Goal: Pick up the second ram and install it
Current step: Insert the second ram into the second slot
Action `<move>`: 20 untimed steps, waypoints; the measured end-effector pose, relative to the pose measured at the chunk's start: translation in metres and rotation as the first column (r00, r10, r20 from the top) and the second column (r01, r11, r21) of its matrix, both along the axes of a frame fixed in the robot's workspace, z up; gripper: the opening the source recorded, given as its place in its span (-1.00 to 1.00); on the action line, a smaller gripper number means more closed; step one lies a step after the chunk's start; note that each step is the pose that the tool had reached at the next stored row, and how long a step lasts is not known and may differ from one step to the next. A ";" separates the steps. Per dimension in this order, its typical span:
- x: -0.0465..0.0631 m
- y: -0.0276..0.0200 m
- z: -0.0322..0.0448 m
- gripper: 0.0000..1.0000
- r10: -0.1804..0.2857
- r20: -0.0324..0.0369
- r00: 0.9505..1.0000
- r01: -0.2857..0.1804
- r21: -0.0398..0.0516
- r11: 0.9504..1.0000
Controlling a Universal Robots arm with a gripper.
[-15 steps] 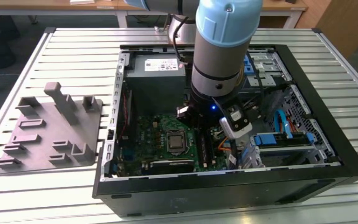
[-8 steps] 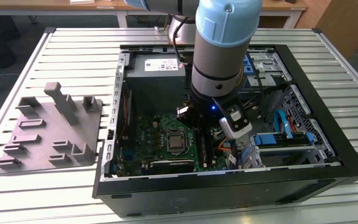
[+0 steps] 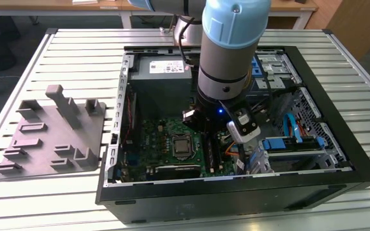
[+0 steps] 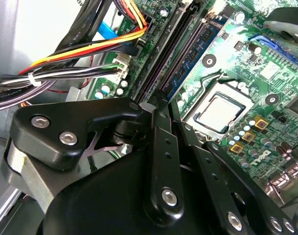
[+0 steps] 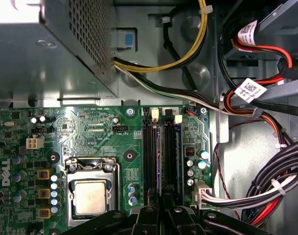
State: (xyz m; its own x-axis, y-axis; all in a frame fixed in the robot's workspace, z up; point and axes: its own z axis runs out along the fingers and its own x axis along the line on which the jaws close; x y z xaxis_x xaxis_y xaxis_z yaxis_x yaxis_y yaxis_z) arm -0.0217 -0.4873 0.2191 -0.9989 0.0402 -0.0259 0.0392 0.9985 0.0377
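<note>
The gripper (image 4: 156,100) is down inside the open computer case (image 3: 236,192), its tip low over the green motherboard (image 5: 100,127). In both wrist views its black body sits in the foreground. It is nearly closed, but I cannot tell whether it is clamped on anything.

Just beyond the tip run the long black memory slots (image 5: 151,156), side by side, and the tip lines up with them. A memory stick (image 4: 190,63), a dark board with a row of small chips and a bluish edge, stands upright in the slot nearest the processor. It is just beside the gripper tip. Whether the two touch, and whether this is the second ram, I cannot tell.

On one side of the slots is the processor (image 5: 91,197) in its metal frame. On the other side, a bundle of cables (image 4: 65,73) in black, yellow, orange and red runs to a white plug at the board's edge. Farther on is the grey power supply (image 5: 41,54) with its perforated wall.

In the exterior view the arm (image 3: 227,53) comes straight down into the case. A grey moulded tray (image 3: 56,134) lies well apart on the exterior view's left, on the slatted table (image 3: 75,53).
</note>
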 end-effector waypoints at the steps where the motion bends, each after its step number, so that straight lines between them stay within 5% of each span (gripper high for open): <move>1: 0.000 0.0000 0.0000 -0.72 0.003 0.000 1.000 -0.003 0.000 1.000; 20: -0.001 0.0021 -0.0017 -0.72 0.029 0.000 1.000 -0.029 0.000 1.000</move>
